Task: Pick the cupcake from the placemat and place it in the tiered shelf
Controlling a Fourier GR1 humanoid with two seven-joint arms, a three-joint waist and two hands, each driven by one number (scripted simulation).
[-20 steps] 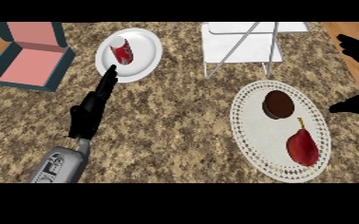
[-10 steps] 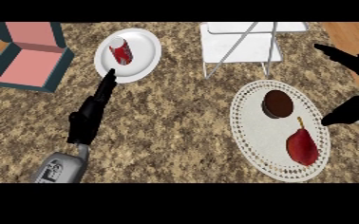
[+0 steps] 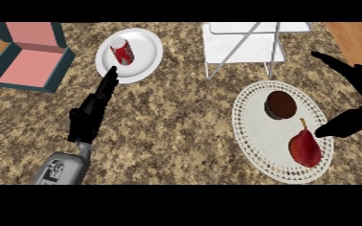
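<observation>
A chocolate cupcake [image 3: 280,104] sits on the upper part of a round white lace placemat [image 3: 263,134] at the right, with a red pear [image 3: 305,147] below it. The white tiered shelf [image 3: 244,47] stands at the top, just above the placemat. My right hand [image 3: 344,123] comes in from the right edge, open, with one finger above the cupcake's level and the thumb tip beside the pear; it is not touching the cupcake. My left hand [image 3: 92,110] lies at the left, open, its straight fingers pointing up to a white plate's rim.
A white plate [image 3: 143,52] at the upper left holds a red item [image 3: 122,52]. A teal box with a pink inside [image 3: 32,57] sits open at the far left. A wooden strip [image 3: 346,36] shows at the upper right corner.
My right hand has moved left from the right edge, further over the placemat, toward the cupcake and pear. The left hand stays where it was.
</observation>
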